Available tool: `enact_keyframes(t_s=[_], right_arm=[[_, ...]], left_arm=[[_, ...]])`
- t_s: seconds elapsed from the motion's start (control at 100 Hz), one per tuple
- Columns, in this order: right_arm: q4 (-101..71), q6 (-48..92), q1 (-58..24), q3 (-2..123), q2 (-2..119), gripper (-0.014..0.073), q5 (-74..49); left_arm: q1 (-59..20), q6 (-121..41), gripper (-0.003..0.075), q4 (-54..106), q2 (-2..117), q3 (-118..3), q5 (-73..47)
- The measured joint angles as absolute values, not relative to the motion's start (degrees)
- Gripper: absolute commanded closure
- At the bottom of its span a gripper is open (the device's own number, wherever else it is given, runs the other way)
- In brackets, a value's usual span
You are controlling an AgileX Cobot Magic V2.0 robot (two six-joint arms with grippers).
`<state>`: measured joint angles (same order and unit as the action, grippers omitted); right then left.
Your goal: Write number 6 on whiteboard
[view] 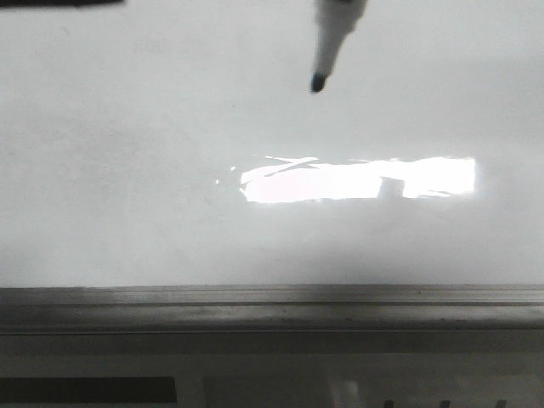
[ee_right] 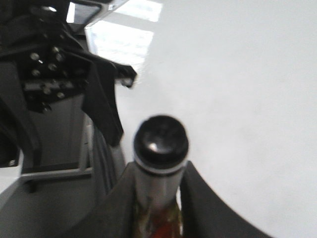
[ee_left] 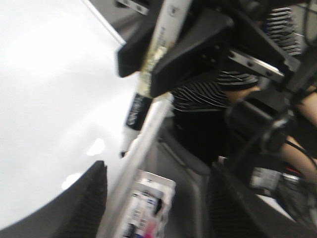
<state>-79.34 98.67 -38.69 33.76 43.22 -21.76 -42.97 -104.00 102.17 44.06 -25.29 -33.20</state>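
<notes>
Front view: whiteboard (view: 127,170) fills nearly the whole frame, glossy white, surface blank, no ink stroke visible on it.
Number 6: not drawn on any part of the board that shows.
Glare: bright rectangular light glare (view: 357,179) right of centre on the board, below the marker tip.
Edge rail: grey metal rail (view: 272,306) runs along the board's near edge, full width.
Right gripper: right gripper (ee_right: 157,198) clamped on the marker, one finger each side of the barrel; in the left wrist view it is the black body (ee_left: 198,44) around the marker's upper barrel.
Left gripper: left gripper (ee_left: 156,198) with jaws spread wide, nothing between them; both padded fingers (ee_left: 84,203) at the frame bottom, off the board's edge near the rail.
Marker: marker (view: 333,38) comes in from the top edge, tilted, tip down.
Marker tip: dark tip (view: 317,82) over the upper middle of the board; cannot tell if it touches the surface.
Marker cap end: round black end (ee_right: 161,139) points at the right wrist camera, blurred.
</notes>
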Motion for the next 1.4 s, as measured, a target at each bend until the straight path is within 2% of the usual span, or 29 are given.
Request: enact_keyframes(t_s=[0.13,0.28,0.43,0.77,1.4], right_arm=[[-79.31,98.67,-39.06,32.22,39.84,0.0654,-12.98],[-79.31,98.67,-39.06,31.82,39.86,0.0654,-10.90],[-79.43,98.67,-39.16,31.82,41.01,0.0654,-10.90],[-79.52,98.88,-39.16,31.82,41.39,0.0654,-11.43],[-79.18,98.88,-39.16,31.82,41.39,0.0654,-26.17]], left_arm=[[-42.97,-101.55,0.0517,102.62,34.11,-25.29,-16.57],[-42.97,-100.78,0.0741,103.77,25.16,-24.10,-5.24],[-42.97,-100.66,0.0741,104.26,21.53,-21.72,-1.37],[-42.97,-100.57,0.0741,104.35,21.16,-18.76,-2.03],[-42.97,-100.57,0.0741,104.35,21.16,-18.76,-2.12]])
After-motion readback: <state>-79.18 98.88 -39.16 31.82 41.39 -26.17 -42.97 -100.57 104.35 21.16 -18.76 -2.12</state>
